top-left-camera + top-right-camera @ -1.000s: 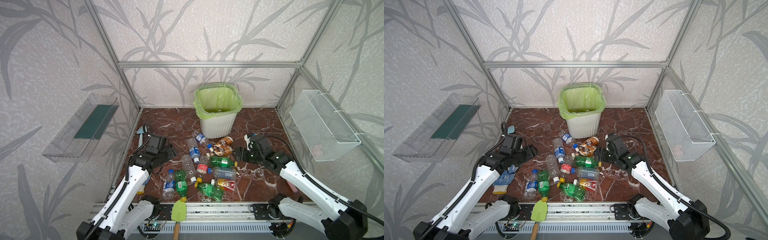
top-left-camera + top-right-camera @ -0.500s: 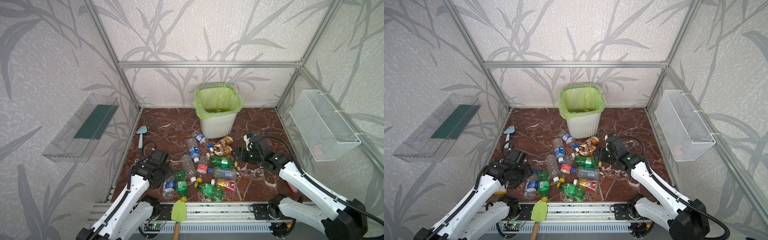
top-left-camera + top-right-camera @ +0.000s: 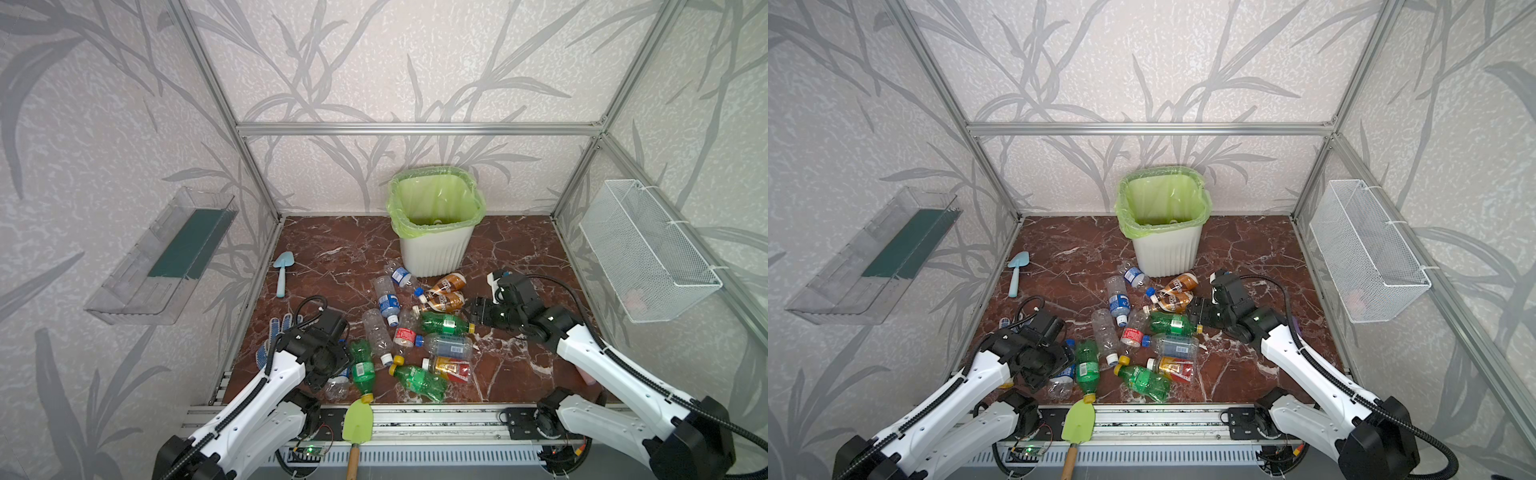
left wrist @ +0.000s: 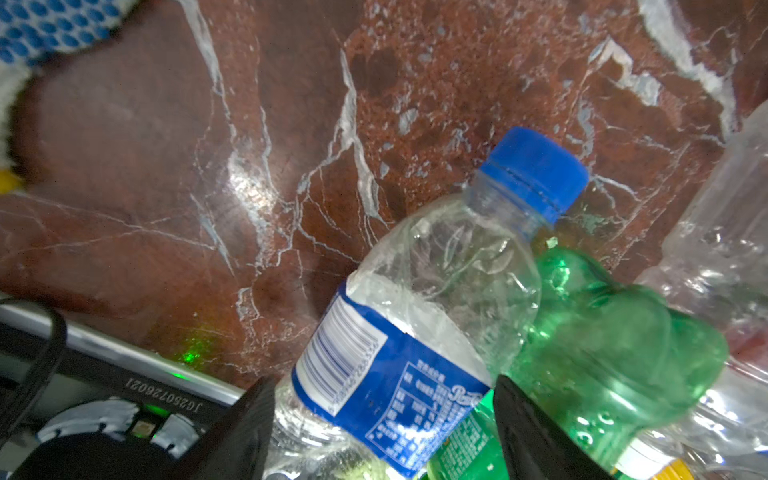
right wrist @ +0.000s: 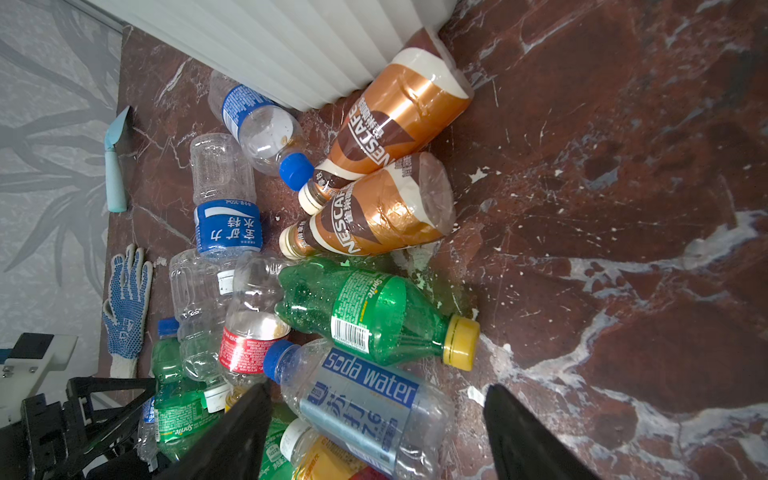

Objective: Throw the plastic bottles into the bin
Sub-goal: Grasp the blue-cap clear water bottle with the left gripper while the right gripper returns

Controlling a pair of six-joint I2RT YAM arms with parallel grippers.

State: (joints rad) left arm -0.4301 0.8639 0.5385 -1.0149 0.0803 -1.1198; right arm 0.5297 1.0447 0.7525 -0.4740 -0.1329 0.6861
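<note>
Several plastic bottles point(image 3: 409, 332) lie in a heap on the red marble floor in front of the bin point(image 3: 432, 257), a white ribbed basket with a green liner. My left gripper point(image 4: 384, 424) is low near the front rail. It is open, with one finger on each side of a clear blue-labelled bottle point(image 4: 395, 374) beside a green bottle point(image 4: 602, 353). In a top view the left gripper point(image 3: 330, 370) hides most of that bottle. My right gripper point(image 3: 478, 309) hangs open at the heap's right edge, over a clear soda water bottle point(image 5: 365, 399) and a green bottle point(image 5: 374, 316).
A light blue spade point(image 3: 282, 270) and a dotted glove point(image 3: 274, 332) lie at the left. A green spade point(image 3: 357, 419) rests on the front rail. A wire basket point(image 3: 644, 253) hangs on the right wall and a clear tray point(image 3: 166, 257) on the left wall.
My left arm drew back from the far left toward the front rail and came down over the blue-labelled bottle, uncovering the blue spade and the glove. The right gripper hardly moved.
</note>
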